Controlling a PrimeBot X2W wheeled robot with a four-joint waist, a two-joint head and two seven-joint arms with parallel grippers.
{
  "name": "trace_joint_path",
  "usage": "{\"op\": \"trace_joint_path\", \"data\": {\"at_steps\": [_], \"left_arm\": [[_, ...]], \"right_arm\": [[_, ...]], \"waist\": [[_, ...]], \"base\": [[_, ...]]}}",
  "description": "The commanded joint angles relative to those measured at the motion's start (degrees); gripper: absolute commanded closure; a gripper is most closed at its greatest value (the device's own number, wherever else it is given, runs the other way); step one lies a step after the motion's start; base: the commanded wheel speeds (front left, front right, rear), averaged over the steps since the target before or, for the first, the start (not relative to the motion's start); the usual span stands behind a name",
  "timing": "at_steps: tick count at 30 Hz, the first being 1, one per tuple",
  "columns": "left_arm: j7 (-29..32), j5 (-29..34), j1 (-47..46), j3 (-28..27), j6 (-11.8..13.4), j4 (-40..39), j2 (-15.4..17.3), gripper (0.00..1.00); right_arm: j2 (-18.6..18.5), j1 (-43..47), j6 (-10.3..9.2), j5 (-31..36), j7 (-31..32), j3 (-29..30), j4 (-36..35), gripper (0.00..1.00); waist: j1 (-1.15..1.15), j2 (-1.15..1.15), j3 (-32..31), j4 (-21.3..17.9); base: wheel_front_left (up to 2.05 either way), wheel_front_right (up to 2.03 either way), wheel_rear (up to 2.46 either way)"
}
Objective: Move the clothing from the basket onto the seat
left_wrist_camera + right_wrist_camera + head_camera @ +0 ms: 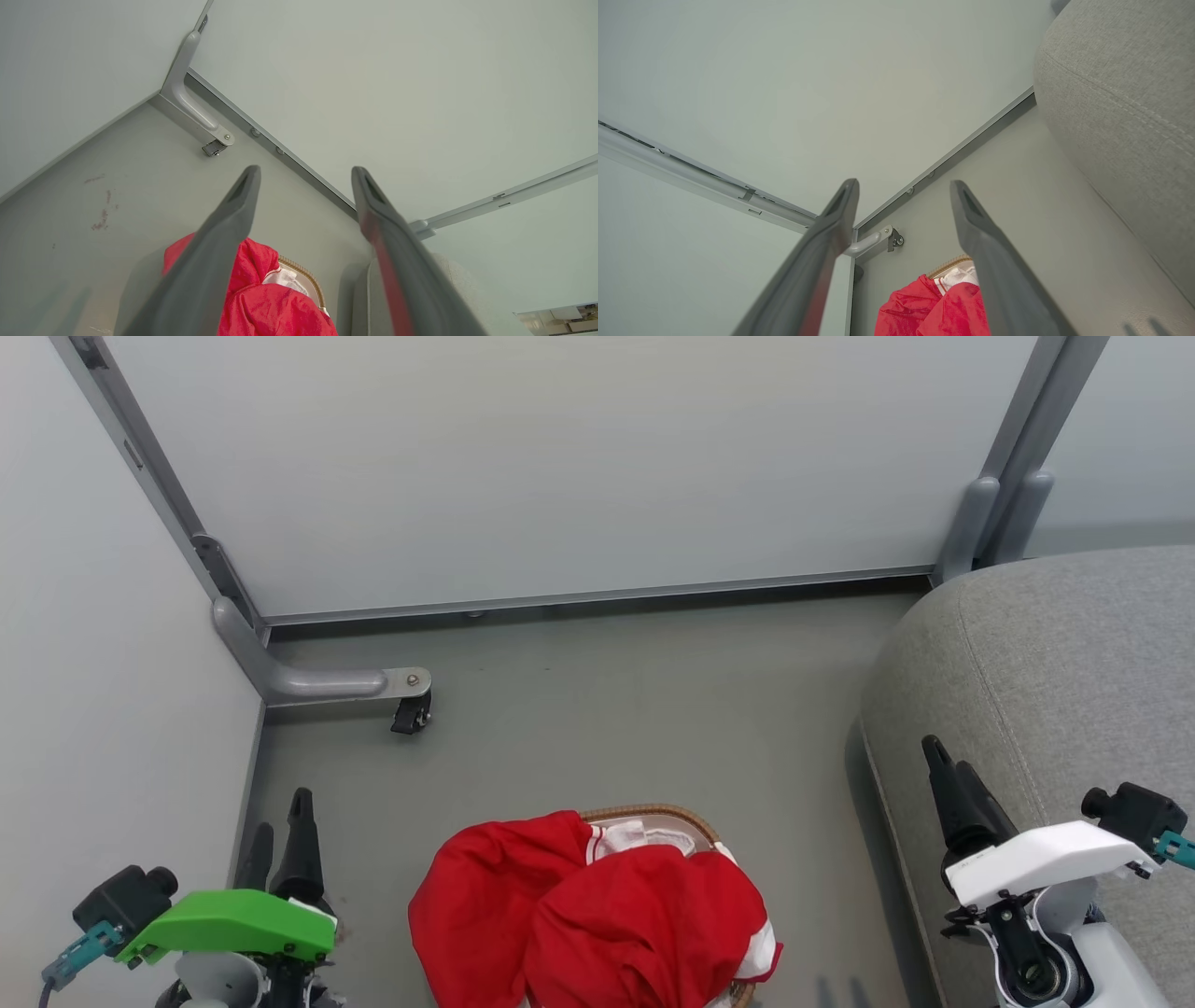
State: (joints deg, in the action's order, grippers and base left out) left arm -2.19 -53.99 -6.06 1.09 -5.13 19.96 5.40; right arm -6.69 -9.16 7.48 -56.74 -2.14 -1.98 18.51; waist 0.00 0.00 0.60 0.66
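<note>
The red clothing (597, 915) with white panels is heaped in the basket (653, 814) and spills over its left side; just a strip of brown woven rim and some white liner show. The grey seat (1055, 663) rises at the right. My left gripper (280, 812) stands open to the left of the pile, apart from it. My right gripper (945, 754) is open over the seat's left side. In the left wrist view the left gripper (306, 170) holds nothing, with the clothing (271, 298) and rim (303, 275) below. The right gripper (904, 184) is likewise bare, to the right of the clothing (934, 308), the seat (1120, 116) beside it.
Pale partition panels (560, 476) close off the back and left. A grey metal foot with a black caster (411, 705) juts onto the grey floor (653, 709) at the back left corner. Open floor lies between the basket and the panels.
</note>
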Motion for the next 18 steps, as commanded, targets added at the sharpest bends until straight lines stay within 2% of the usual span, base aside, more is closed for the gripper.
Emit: {"op": "trace_joint_path", "data": {"at_steps": [1, 18], "left_arm": [[-0.67, 2.57, -1.84, 0.66, 0.35, -0.39, 0.91, 0.00], [-3.85, 15.30, -2.00, 4.41, 2.45, -0.28, 2.11, 0.00]], "right_arm": [[-0.73, -1.78, 0.01, 2.47, -0.81, -0.31, -0.33, 0.00], [-0.97, -2.38, 0.01, 16.17, -3.93, -2.05, 0.57, 0.00]], "waist": [[0.00, 0.00, -0.01, 0.02], [0.00, 0.00, 0.15, 0.07]], "base": [[0.00, 0.00, 0.00], [0.00, 0.00, 0.00]]}}
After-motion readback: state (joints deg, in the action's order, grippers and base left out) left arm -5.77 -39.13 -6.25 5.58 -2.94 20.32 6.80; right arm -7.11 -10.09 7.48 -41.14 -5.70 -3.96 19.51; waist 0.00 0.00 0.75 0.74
